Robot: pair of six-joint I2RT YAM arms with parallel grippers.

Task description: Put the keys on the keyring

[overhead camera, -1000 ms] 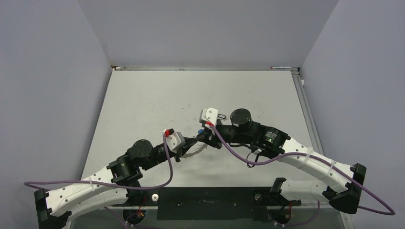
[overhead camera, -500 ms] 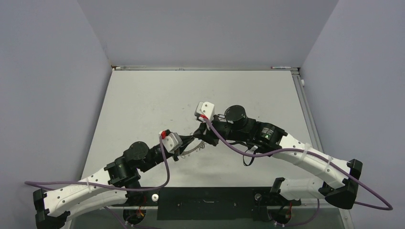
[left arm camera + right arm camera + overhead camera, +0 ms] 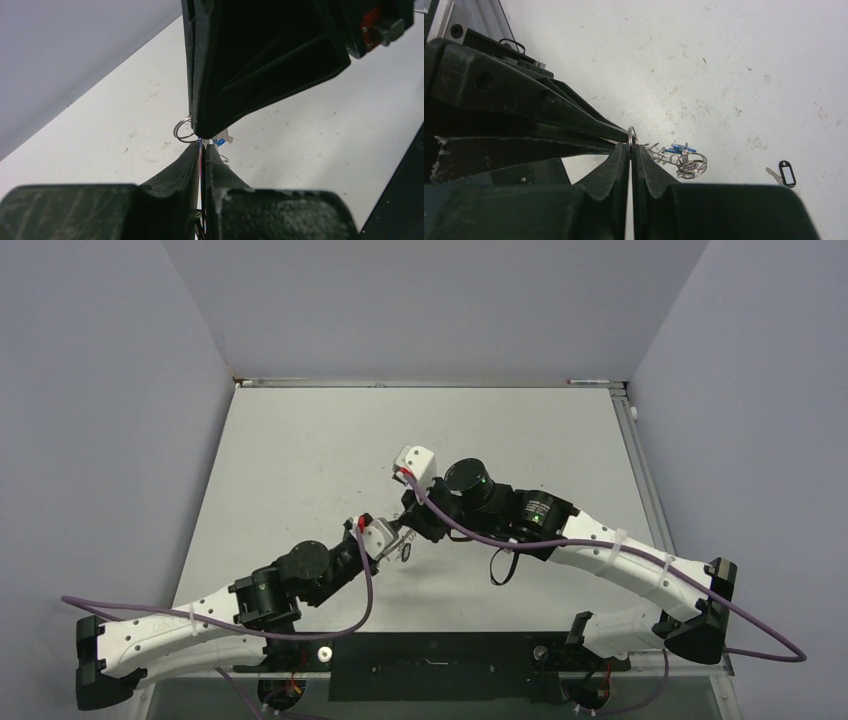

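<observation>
Grey walls close in your scuffed white tabletop [image 3: 300,450]. Above its middle the two arms meet tip to tip. The right gripper [image 3: 630,149] is clamped on a thin wire split ring [image 3: 631,134] standing edge-on. The left gripper [image 3: 202,150] is pinched closed on something thin that I cannot name. Steel loops [image 3: 691,165] with a blue tag [image 3: 676,149] sit just beyond the right tips, probably the keyring's. A black-tagged key [image 3: 785,173] lies flat, well apart.

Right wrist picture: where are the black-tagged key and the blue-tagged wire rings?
Metal key with black oval tag [image 3: 786,173]: right wrist view, on the tag.
Blue-tagged bunch of silver wire rings [image 3: 691,165]: right wrist view, on the coils.
</observation>
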